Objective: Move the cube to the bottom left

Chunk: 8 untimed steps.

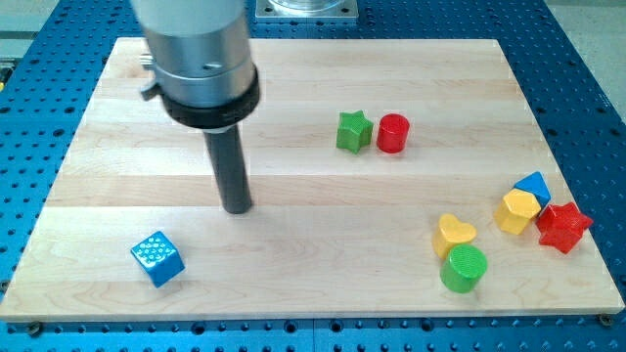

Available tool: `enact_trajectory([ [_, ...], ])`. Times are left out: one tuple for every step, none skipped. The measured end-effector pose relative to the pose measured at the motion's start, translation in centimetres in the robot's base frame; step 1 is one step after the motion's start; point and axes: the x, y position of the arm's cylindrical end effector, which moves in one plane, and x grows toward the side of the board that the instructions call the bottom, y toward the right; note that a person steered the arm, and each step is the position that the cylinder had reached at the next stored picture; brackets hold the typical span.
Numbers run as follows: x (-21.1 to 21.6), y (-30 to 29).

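Left of centre on the wooden board [293,88], my tip [237,208] rests clear of every block; a bare rod, no jaws to part or close. Blue cube [157,258]: below-left of tip, near bottom-left corner, dotted top face, turned corner-on. Rod upright under a grey housing [201,59], cut off at the view's top.

A green star [354,130] is seen just left of a red cylinder [393,133] near the board's [293,88] middle. At the view's right, a yellow hexagonal block [516,211] is wedged between a blue block [534,185] and a red star [562,226]. Lower down, a yellow heart [454,234] is pressed against a green cylinder [464,268].
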Motion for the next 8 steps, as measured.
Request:
enact_trajectory([
  [6.2,-0.8],
  [11.3,-2.4],
  [10.7,-3.0],
  [6.7,-3.8],
  [3.0,-5.0],
  [3.2,-8.0],
  [4.2,-5.0],
  [6.7,-1.4],
])
